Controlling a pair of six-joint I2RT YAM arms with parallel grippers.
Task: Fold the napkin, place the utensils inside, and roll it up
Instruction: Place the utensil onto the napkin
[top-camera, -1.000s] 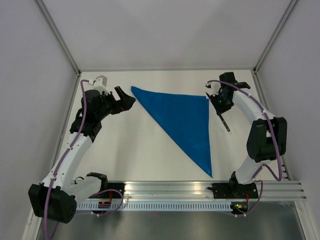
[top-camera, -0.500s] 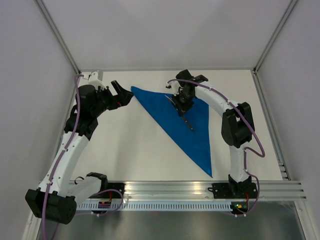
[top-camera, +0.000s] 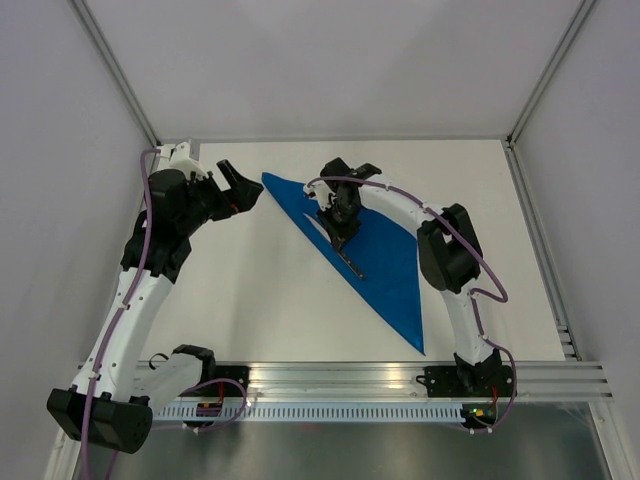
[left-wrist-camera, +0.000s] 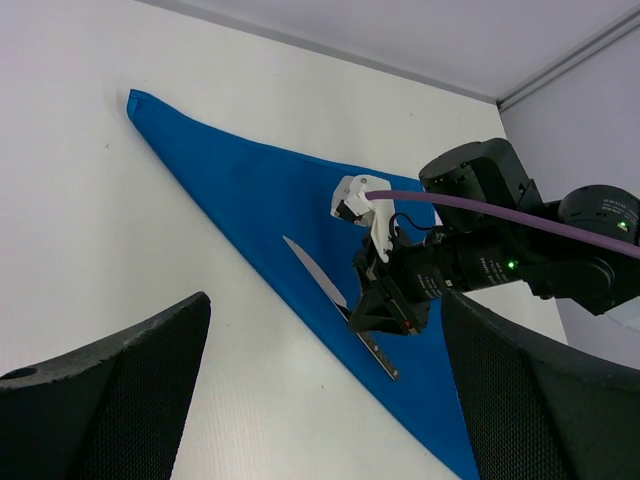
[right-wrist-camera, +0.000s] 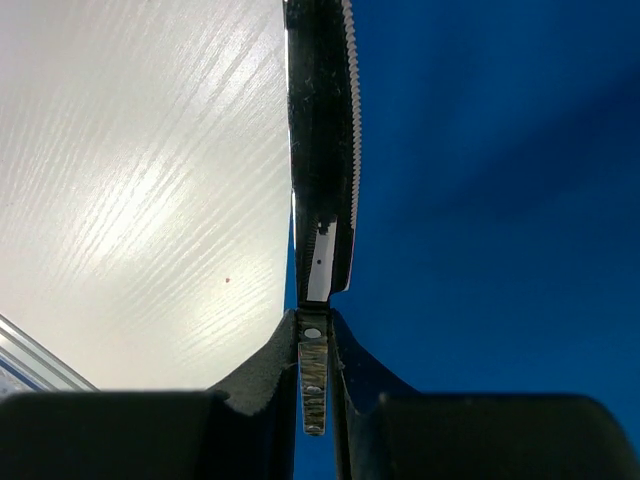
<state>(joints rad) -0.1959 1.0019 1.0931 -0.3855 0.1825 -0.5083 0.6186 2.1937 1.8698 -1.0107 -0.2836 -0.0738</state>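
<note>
The blue napkin (top-camera: 385, 245) lies flat on the white table, folded into a triangle with its long edge running from the far left to the near right. My right gripper (top-camera: 340, 235) is over that long edge and is shut on the knife (top-camera: 352, 266). The knife runs along the edge, black handle toward the near side. In the right wrist view the jaws (right-wrist-camera: 314, 345) pinch the knife (right-wrist-camera: 320, 180) over the napkin (right-wrist-camera: 480, 200). I cannot tell whether the knife touches the cloth. My left gripper (top-camera: 243, 190) is open and empty beside the napkin's far-left corner. Its fingers (left-wrist-camera: 120, 390) are clear of the knife (left-wrist-camera: 315, 272).
White enclosure walls stand close on the left, right and far sides. An aluminium rail (top-camera: 400, 380) with the arm bases runs along the near edge. Bare white table (top-camera: 260, 300) lies left of the napkin.
My right gripper has carried the knife leftward, from beside the napkin's far-right corner to over its long edge. My left gripper has shifted slightly toward the far left.
</note>
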